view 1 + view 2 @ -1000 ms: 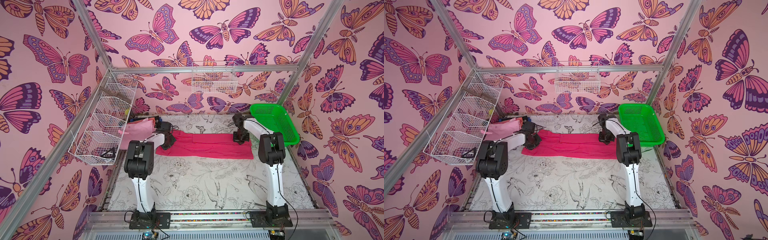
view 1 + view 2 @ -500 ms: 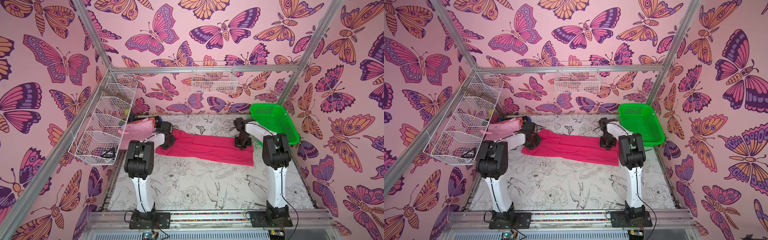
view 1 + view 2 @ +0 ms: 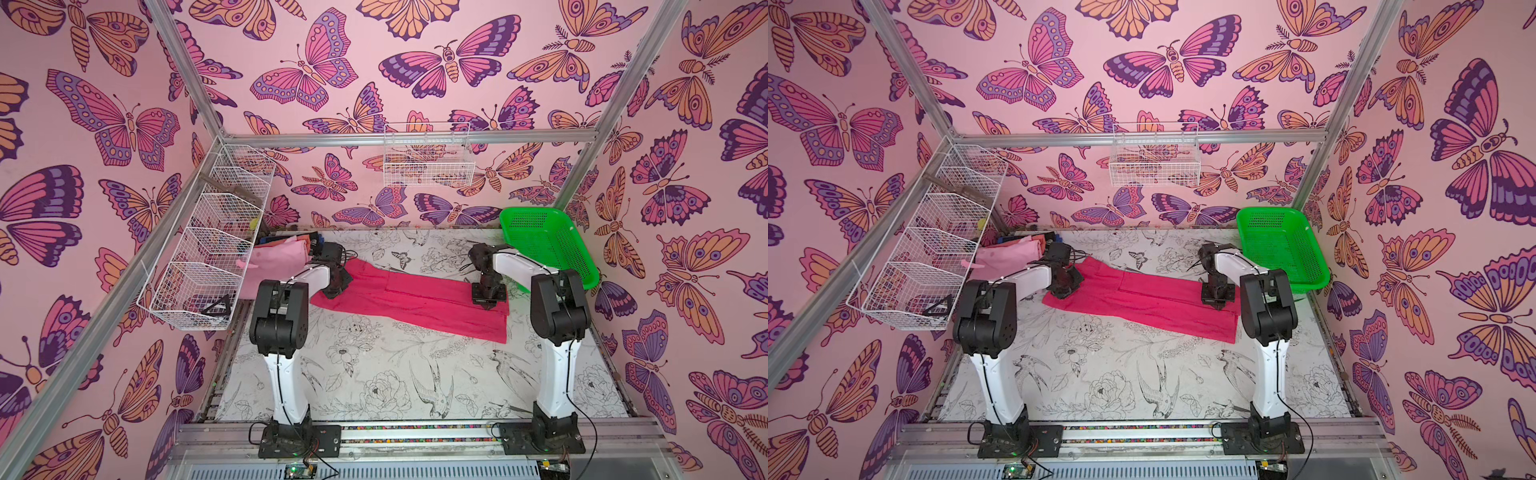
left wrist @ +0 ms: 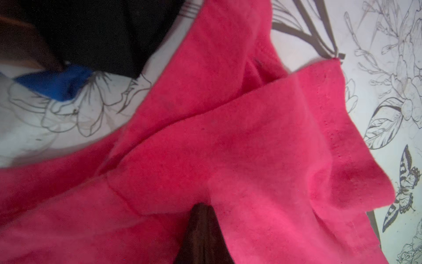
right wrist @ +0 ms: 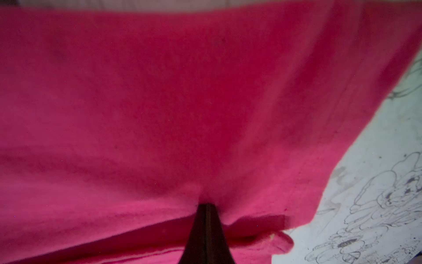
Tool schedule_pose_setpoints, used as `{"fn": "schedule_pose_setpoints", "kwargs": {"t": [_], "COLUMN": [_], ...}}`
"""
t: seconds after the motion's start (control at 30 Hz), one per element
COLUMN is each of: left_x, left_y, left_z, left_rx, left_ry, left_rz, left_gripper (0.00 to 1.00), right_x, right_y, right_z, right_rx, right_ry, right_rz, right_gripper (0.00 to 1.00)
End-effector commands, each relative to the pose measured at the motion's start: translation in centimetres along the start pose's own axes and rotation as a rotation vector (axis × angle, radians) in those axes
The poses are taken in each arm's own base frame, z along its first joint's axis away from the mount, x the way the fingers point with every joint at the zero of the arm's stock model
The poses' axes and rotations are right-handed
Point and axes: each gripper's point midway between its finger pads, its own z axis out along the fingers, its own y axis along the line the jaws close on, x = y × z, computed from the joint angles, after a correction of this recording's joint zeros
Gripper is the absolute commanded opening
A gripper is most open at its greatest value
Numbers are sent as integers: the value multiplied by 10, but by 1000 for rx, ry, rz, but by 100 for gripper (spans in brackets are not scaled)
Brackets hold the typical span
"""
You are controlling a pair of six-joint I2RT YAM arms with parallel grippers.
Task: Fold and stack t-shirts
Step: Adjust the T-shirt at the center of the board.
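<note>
Baskets: seeing one green mesh basket (image 3: pixel 544 245) at two o'clock, one wire rack (image 3: pixel 199 286) at ten holding small bits. Clenching one crimson t-shirt (image 3: pixel 415 297) mid-table with left gripper (image 3: pixel 334 291), right gripper (image 3: pixel 487 301), both pinched shut.

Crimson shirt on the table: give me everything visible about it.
The crimson t-shirt is soft, matte cloth, folded lengthwise into a long band with overlapping layers and a stitched hem showing. It lies mostly flat on the printed table, slanting from near the pink pile toward the green basket. The left gripper pinches one end, the right gripper the other; the cloth puckers at both closed tips.
</note>
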Motion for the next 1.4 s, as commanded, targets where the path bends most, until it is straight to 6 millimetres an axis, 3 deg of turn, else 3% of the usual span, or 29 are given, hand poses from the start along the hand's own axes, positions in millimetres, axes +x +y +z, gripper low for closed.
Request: {"fn": "schedule_pose_setpoints", "kwargs": {"t": [0.0, 0.43, 0.93, 1.17, 1.37], "left_x": [28, 13, 17, 18, 20], "left_y": [34, 1, -29, -44, -52], "left_z": [28, 38, 61, 69, 72], "left_rx": [-126, -98, -78, -59, -54], "left_ry": [93, 94, 114, 125, 126], "left_rz": [-1, 40, 72, 87, 96], "left_gripper": [0, 0, 0, 0, 0], "right_x": [36, 71, 108, 125, 134], "right_y": [-9, 6, 21, 42, 44], "right_z": [6, 4, -13, -8, -4], "right_rx": [52, 75, 100, 108, 120], "right_ry": [117, 142, 129, 149, 166], "right_rz": [-32, -86, -136, -189, -203], "right_gripper": [0, 0, 0, 0, 0]}}
